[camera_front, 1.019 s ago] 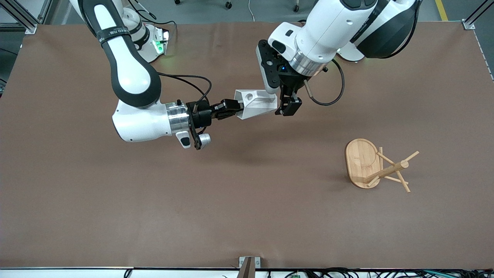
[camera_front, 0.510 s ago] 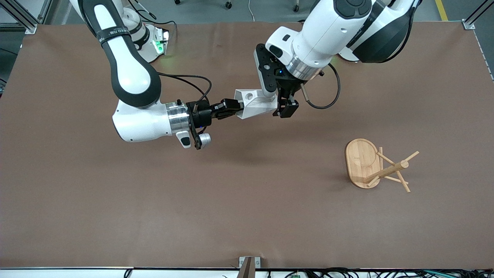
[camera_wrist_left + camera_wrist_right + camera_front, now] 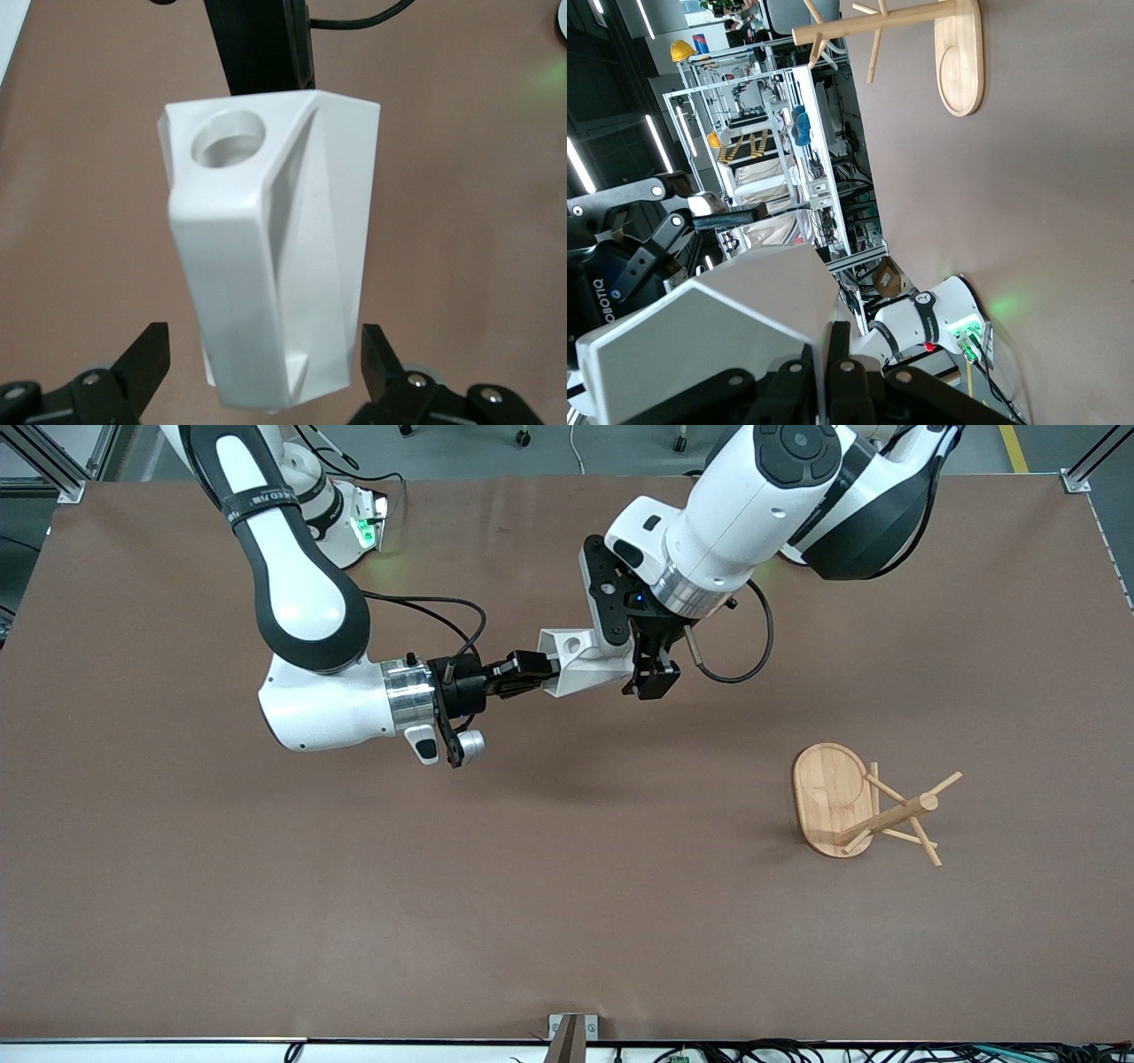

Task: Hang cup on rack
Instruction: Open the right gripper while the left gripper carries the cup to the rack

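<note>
I have the cup (image 3: 585, 662) up in the air over the middle of the table, toward the edge where the arm bases stand. It lies on its side, the handle with its round hole turned up toward the front camera.

My right gripper (image 3: 537, 671) is clamped on one end of the cup, reaching in level from the right arm's end. In the right wrist view the fingers (image 3: 833, 367) are pinched together on a thin wall of the cup (image 3: 718, 328).

My left gripper (image 3: 640, 662) comes down at the cup's other end. In the left wrist view its fingers (image 3: 146, 359) stand apart on either side of the cup (image 3: 275, 266), with a gap showing on each side, so I read it as open and not pressing on the cup.

The rack (image 3: 864, 808) stands on the table toward the left arm's end, nearer the front camera than the cup and well apart from it. Its oval base sits flat, and the post with its pegs rises from it. The right wrist view also catches the rack (image 3: 921, 35).
</note>
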